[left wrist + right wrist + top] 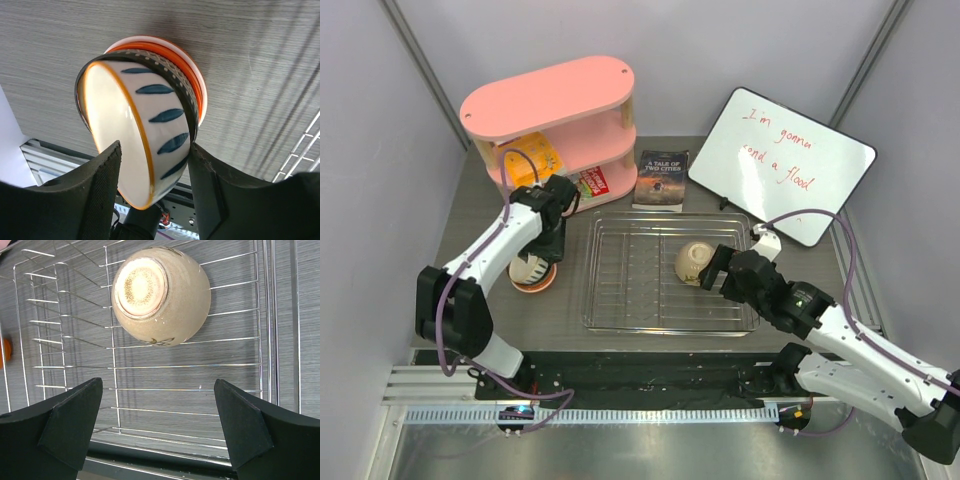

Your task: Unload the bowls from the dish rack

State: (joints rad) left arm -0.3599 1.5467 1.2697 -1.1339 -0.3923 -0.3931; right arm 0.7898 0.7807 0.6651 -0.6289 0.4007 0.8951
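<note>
The left tool (pixel 155 165) is opening around the rim of the white bowl (pixel 125 130), one finger by the pale inside and the other by the outside with its blue leaf marks. The white bowl is tilted, its mouth facing the lower left of the left wrist view, and its far side rests in a dark bowl (pixel 183 91). The dark bowl sits in an orange bowl (pixel 196 82). In the top view this stack stands on the counter (pixel 560 312), just left of the dish rack (pixel 590 272) and outside its rim.

The right tool (pixel 160 410) has its fingers wide apart and holds nothing. The beige bowl (pixel 165 295) lies upside down on the rack's bars, foot ring upward. In the right wrist view it sits in the upper middle of the frame, above the gap between the two fingers and clear of both. In the top view it is in the right half of the rack, with the right tool just beside it to the lower right.
</note>
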